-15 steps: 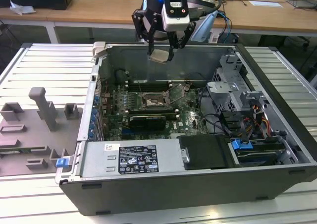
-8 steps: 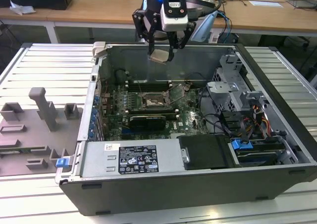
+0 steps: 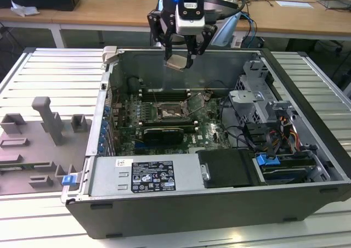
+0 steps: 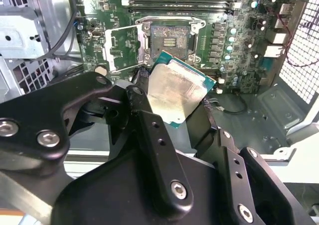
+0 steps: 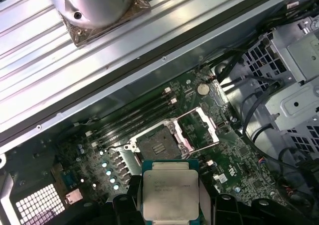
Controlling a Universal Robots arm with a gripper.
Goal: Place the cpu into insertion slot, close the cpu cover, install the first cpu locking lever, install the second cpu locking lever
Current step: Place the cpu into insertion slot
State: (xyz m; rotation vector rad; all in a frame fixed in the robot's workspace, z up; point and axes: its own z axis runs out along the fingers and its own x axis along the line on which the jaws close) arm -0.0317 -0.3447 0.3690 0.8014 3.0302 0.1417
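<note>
Pincer (image 3: pixel 179 60) pinching chip (image 5: pixel 170 192) by opposite edges, hovering above open case (image 3: pixel 219 201); socket (image 5: pixel 157 146) bare, well below, nearly straight under chip; cover (image 5: pixel 211 126) flipped up beside socket.

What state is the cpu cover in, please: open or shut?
Open: the cpu cover is swung aside, the insertion slot bare. The gripper holds the cpu.

The black metal gripper (image 4: pixel 174 105) grips the small flat square cpu (image 4: pixel 172 85), shiny silver-grey on top with a blue-green edge; below the gripper, the square insertion slot (image 4: pixel 169 38) is dark with a grey rim; the flat circuit board (image 5: pixel 239 158) around it is green.
</note>
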